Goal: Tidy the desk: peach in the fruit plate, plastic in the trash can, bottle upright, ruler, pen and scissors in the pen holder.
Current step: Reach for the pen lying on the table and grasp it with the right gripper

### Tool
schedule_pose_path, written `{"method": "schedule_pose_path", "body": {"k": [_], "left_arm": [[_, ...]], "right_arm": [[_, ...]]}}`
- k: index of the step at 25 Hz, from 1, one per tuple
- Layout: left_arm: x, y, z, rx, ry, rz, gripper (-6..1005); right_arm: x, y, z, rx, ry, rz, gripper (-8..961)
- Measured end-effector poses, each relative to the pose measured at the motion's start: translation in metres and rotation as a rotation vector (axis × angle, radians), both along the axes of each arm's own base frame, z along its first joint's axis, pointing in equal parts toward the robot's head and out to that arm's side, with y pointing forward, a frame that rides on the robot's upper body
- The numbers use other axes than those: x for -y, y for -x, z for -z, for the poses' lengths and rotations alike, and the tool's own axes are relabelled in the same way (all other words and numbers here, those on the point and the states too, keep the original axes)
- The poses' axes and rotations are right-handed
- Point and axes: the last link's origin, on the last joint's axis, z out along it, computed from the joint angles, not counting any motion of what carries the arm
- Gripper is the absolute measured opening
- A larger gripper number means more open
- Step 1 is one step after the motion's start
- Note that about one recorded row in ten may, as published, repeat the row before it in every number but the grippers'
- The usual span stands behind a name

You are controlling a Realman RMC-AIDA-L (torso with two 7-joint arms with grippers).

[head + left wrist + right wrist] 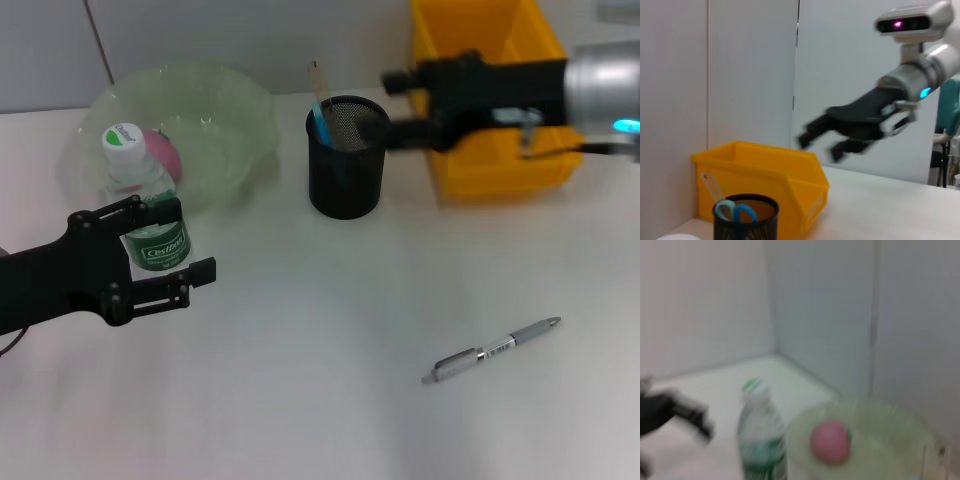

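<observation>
The bottle [145,200] stands upright beside the left hand's [172,240] parted fingers.

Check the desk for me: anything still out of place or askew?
Only the pen, lying loose on the table, well short of the pen holder. Bottle stands upright; peach sits in the fruit plate.

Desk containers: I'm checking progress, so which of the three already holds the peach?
The pale green fruit plate at the robot's left; the pink peach lies in it. The black mesh pen holder holds scissors and ruler; the yellow bin shows no fruit.
</observation>
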Motion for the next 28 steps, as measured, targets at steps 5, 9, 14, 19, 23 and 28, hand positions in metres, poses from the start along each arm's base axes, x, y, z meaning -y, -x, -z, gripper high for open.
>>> {"method": "schedule_pose_path", "body": {"k": [5, 9, 14, 19, 23, 28], "left_arm": [[-0.003, 0.002, 0.001, -0.013, -0.011, -0.016, 834], [-0.001, 0.003, 0.004, -0.018, 0.014, -0.029, 834], [0.003, 0.007, 0.006, -0.039, 0.054, -0.046, 834], [0.010, 0.008, 0.015, -0.089, 0.136, -0.032, 834], [0.009, 0.005, 0.021, -0.092, 0.172, -0.043, 834], [0.009, 0.005, 0.023, -0.054, 0.171, -0.063, 834]], "right_arm": [[0.010, -0.002, -0.032, 0.162, 0.132, -0.049, 698], [0.013, -0.001, -0.039, 0.292, 0.240, -0.067, 699], [0.016, 0.007, -0.036, 0.467, 0.372, -0.084, 699], [0.019, 0.010, -0.022, 0.643, 0.463, -0.091, 699], [0.019, 0.012, -0.008, 0.770, 0.508, -0.142, 699], [0.016, 0.009, 0.005, 0.852, 0.542, -0.179, 698]]}}
